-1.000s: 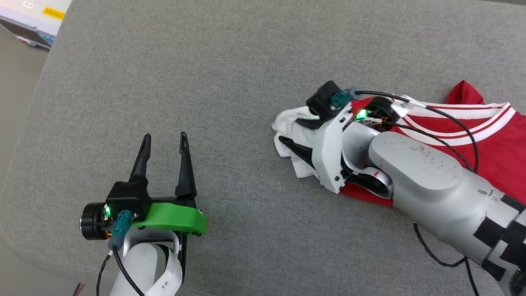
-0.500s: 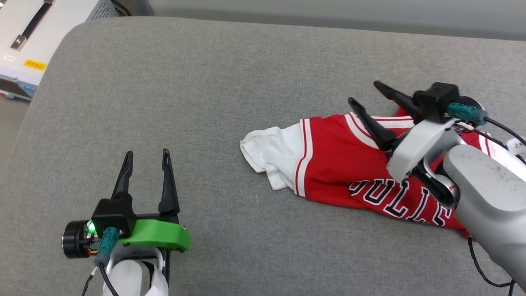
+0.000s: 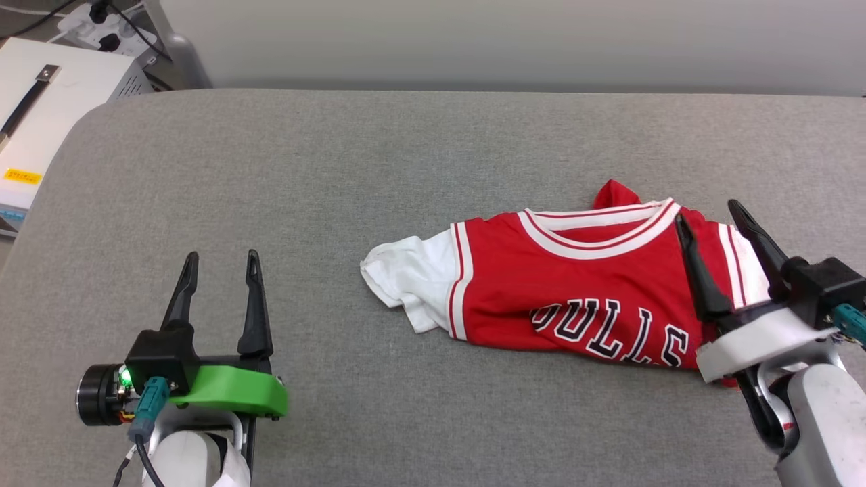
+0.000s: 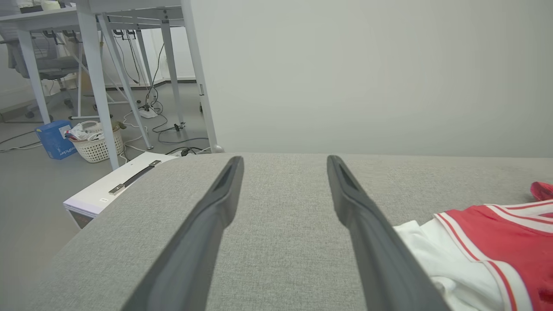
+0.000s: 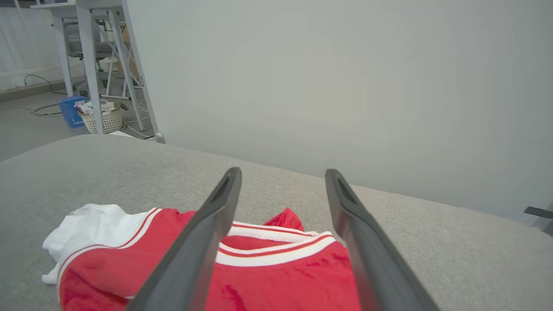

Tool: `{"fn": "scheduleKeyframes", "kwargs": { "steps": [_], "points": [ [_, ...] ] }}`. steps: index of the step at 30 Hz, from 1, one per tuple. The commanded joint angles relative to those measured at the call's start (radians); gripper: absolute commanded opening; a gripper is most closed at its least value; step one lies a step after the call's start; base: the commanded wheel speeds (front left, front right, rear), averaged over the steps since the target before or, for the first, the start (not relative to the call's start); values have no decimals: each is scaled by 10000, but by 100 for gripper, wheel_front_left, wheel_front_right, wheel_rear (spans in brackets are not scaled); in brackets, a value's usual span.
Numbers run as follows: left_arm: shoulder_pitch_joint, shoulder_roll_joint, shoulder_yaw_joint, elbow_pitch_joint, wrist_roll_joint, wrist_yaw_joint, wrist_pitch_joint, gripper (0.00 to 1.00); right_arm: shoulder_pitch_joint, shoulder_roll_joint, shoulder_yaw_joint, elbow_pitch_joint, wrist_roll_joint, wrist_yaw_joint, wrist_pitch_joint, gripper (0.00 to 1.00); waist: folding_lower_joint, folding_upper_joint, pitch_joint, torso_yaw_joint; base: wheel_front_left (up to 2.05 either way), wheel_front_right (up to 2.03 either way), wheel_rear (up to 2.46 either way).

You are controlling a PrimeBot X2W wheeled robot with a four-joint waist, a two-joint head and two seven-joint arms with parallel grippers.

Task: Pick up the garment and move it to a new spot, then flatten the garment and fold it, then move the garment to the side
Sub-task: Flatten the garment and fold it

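On the right half of the grey fabric-covered desk (image 3: 406, 155) lies the garment (image 3: 568, 284), chest side up and free of both arms. Its red-and-white collar (image 3: 595, 226) points toward the far edge, and 1 white sleeve (image 3: 406, 277) is rumpled toward the middle of the desk. The left gripper (image 3: 222, 255) hangs over bare desk well apart from the cloth, jaws spread and empty. The right gripper (image 3: 706, 212) sits at the garment's other shoulder, jaws likewise spread with nothing between them. Whether its fingertips touch the cloth or hover just above it is hard to tell from the head view. If this is the new spot, step 1, the pick-up and move, looks done. Flattening seems barely begun: the black lettering (image 3: 609, 328) runs off the near edge, which suggests the lower body is bunched or tucked under, and the sleeve is crumpled, not laid out. Spreading the hem and sleeves, the fold itself, and the final shift to the side are all left to do.
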Motion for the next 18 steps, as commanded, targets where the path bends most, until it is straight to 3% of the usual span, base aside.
{"fn": "scheduleKeyframes", "kwargs": {
  "steps": [1,5,9,13,18],
  "points": [
    [21,61,-7,46,36,-99,-57,100,337,172,-276,-266,-173,-9,-46,100,0,0,-149,-176,0,0,0],
    [-226,174,-157,180,-10,-332,-57,100,1100,522,-963,-821,-518,-9,-46,100,0,0,-205,-251,0,0,0],
    [-1063,645,-600,654,-287,-633,172,100,1566,794,-1405,-1424,-693,-9,-46,100,0,0,-138,-282,0,0,0],
    [-2411,1348,-1364,899,-950,-758,1611,100,1768,814,-1511,-1980,-1131,-9,-47,100,0,0,76,-372,0,0,0],
    [-4254,2654,-3131,833,-2415,-772,3899,100,1699,906,-1518,-2204,-1195,-9,-47,100,0,0,442,-533,0,0,0]
  ]
}}
